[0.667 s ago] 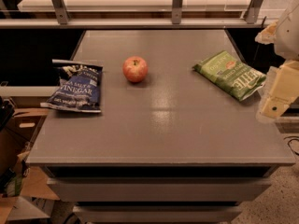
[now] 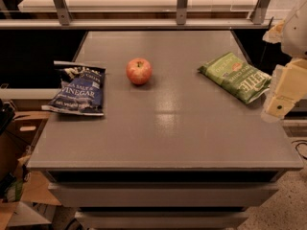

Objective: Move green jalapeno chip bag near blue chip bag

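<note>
The green jalapeno chip bag point(image 2: 235, 76) lies flat on the right side of the grey table point(image 2: 163, 133), slanting toward the right edge. The blue chip bag point(image 2: 76, 89) with white lettering lies flat near the left edge. My gripper point(image 2: 279, 99) hangs at the far right of the camera view, just beside the green bag's right end, over the table's right edge. It holds nothing that I can see.
A red apple point(image 2: 139, 71) stands on the table between the two bags, nearer the blue one. A metal rail with uprights point(image 2: 181, 8) runs along the back. Cardboard boxes point(image 2: 24, 128) sit on the floor at the left.
</note>
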Robot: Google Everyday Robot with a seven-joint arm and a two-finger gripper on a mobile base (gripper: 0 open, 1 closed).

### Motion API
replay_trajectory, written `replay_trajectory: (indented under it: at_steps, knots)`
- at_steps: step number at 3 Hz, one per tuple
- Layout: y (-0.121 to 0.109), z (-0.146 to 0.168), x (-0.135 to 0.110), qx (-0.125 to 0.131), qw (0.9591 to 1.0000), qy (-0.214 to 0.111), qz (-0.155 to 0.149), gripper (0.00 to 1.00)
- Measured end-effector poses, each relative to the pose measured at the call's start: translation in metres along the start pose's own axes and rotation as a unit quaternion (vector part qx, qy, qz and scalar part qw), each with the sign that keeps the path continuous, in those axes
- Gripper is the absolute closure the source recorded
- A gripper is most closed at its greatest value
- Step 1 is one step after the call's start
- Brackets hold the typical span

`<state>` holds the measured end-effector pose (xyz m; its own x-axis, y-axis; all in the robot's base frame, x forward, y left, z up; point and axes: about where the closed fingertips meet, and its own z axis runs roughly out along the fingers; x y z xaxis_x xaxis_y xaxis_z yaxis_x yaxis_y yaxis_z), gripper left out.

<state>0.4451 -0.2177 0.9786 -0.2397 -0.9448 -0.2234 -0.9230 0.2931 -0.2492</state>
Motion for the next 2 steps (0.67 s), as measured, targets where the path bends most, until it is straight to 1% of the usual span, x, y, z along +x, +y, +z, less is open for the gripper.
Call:
replay_trajectory:
  at_steps: [1, 2]
  knots:
    - [-0.022, 0.015, 0.000, -0.005, 0.9992, -0.004, 0.040, 0.00]
    - [-0.054, 0.037, -0.001, -0.008, 0.9951, 0.004, 0.098, 0.00]
